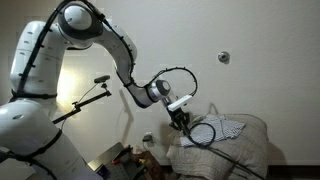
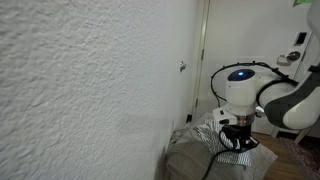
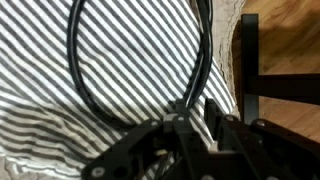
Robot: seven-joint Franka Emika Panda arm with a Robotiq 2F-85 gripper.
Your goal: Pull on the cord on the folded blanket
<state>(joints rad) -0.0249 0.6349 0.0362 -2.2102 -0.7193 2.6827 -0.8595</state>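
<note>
The folded blanket [image 1: 240,152] is a bulky off-white pile with a striped patch [image 3: 130,50] on top; it also shows low in an exterior view [image 2: 192,158]. The cord [image 3: 75,70] is a thin black cable lying in an oval loop on the stripes, seen as a small loop in an exterior view [image 1: 204,133]. My gripper [image 3: 197,103] points down at the near end of the loop, its fingers [image 3: 182,108] drawn to a narrow gap where the cord runs in between them. It sits at the blanket's top in both exterior views [image 1: 180,120] [image 2: 233,133].
A dark upright post [image 3: 248,60] and brown wood [image 3: 290,40] lie just right of the blanket's edge. A textured wall [image 2: 90,80] stands close beside the pile. A camera on a boom [image 1: 100,80] and floor clutter [image 1: 125,155] sit beside the robot's base.
</note>
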